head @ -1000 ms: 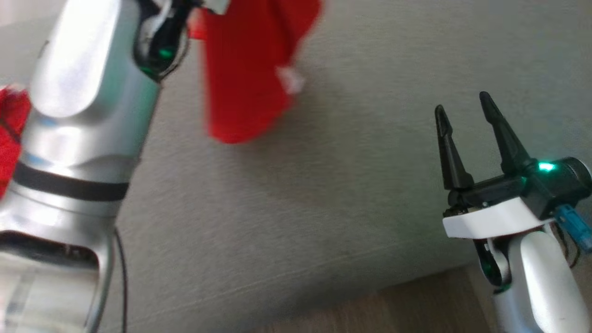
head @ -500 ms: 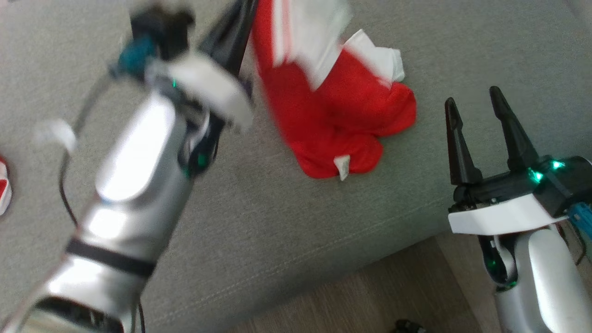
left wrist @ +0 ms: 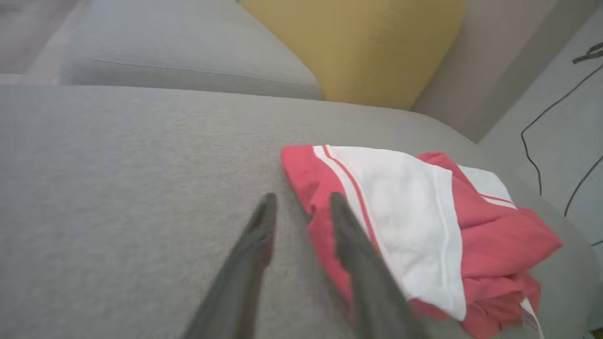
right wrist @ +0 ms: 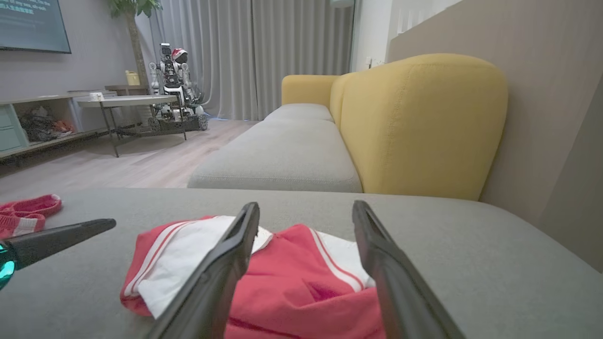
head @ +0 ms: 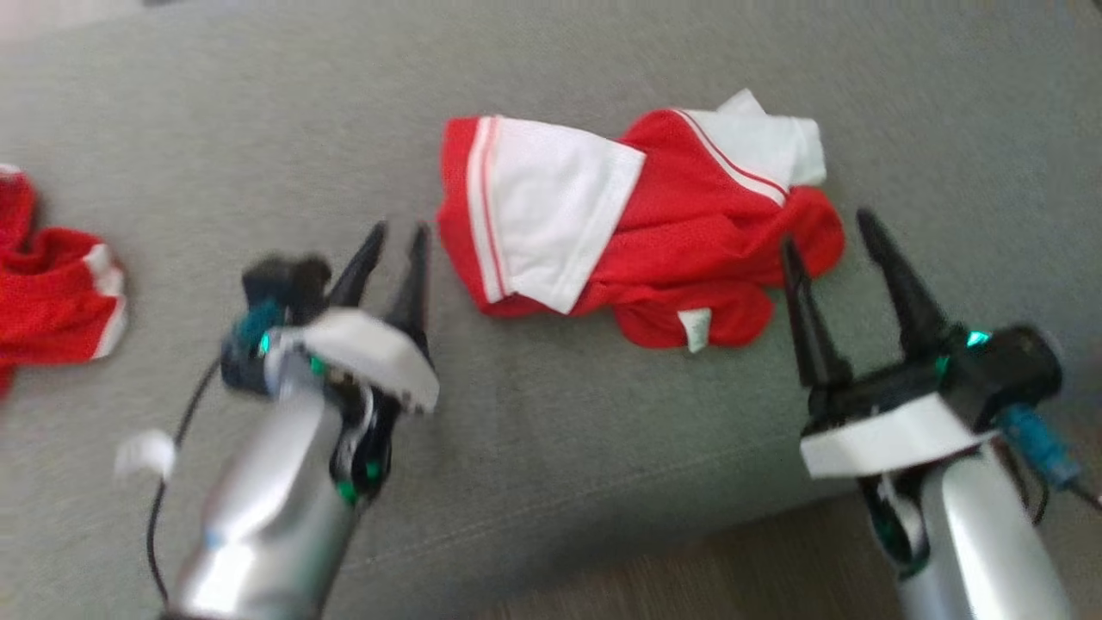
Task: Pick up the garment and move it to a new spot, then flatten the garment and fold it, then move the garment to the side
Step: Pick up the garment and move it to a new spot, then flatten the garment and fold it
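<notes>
My biggest worry is the sofa seat (head: 603, 482). It is soft, woven and grey, so fingers pressed down to pinch cloth could sink in and nip the upholstery too. Its front edge lies near the garment (head: 680, 250), and a careless drag toward me could slide the cloth off onto the wood floor (head: 689, 568).

The garment lies crumpled on the seat between my two arms, layers doubled over each other. If I grab a thick bunch I would lift a lump, and it would not spread flat. A second red piece (head: 52, 293) lies well apart at my far left, and I could mistake it for the one I am working on.

My left gripper (head: 400, 237) is just beside the garment's left hem, fingers parted a little and empty. My right gripper (head: 826, 232) is spread wide and empty, hovering at the garment's right end. Either tip could snag the loose mesh.

The seat is a broad, flat slab with a stitched seam. Behind it a yellow backrest (right wrist: 419, 122) bulges, rounded and plump. The garment looks like thin, limp red sports mesh with smooth white panels (head: 551, 215), fine white stripes along the hem, and a small white label (head: 694, 329) on its near edge.
</notes>
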You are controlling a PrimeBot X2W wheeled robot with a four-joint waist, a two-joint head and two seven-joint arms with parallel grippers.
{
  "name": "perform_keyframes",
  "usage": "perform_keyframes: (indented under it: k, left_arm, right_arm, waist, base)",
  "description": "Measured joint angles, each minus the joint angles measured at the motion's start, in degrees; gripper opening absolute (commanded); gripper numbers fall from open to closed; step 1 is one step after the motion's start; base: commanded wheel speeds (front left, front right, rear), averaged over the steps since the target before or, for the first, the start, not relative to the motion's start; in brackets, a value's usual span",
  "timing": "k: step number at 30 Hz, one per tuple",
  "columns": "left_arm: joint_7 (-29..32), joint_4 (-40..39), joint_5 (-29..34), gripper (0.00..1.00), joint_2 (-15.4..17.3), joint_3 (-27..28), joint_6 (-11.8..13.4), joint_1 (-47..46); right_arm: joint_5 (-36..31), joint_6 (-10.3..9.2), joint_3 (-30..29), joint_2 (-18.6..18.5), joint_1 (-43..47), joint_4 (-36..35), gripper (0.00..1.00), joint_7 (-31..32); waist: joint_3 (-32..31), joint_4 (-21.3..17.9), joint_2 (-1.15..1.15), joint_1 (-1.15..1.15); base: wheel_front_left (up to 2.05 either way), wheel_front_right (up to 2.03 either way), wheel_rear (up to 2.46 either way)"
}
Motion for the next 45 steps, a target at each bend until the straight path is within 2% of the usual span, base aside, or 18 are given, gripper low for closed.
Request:
perform_keyframes:
  k: [3,11,17,28,45]
  left_arm:
    - [-0.03,-6.47,2.27,1.0,-0.09,2.33,2.67,6.66]
    - [-0.07,-27.02,14.49,1.0,-1.24,9.64,10.02,23.66]
    - [-0.07,-34.18,21.43,1.0,-1.93,12.2,12.43,32.47]
    - [-0.05,-37.05,28.91,1.0,-2.43,12.18,12.38,38.65]
    - [-0.05,-37.24,29.43,1.0,-2.44,11.95,12.6,41.81]
  right_arm:
    - [-0.73,0.0,0.35,0.01,2.75,1.58,1.0,0.0]
    - [-1.0,0.0,1.18,0.05,5.75,4.88,1.0,0.0]
    - [1.82,0.0,0.37,0.08,8.66,6.91,1.0,0.0]
    - [-0.07,0.0,-1.26,0.14,11.83,10.16,1.0,0.01]
    - [-3.5,0.0,-2.6,0.37,15.43,8.96,1.0,0.01]
  waist:
    - [-2.07,2.05,0.0,0.0]
    - [-8.01,7.18,0.0,0.0]
    - [-11.19,9.34,0.0,0.0]
    - [-15.1,11.43,0.0,0.0]
    - [-18.38,10.99,0.0,0.0]
  base:
    - [0.0,0.0,0.0]
    - [0.0,0.0,0.0]
    - [0.0,0.0,0.0]
    - [0.0,0.0,0.0]
    - [0.0,0.0,0.0]
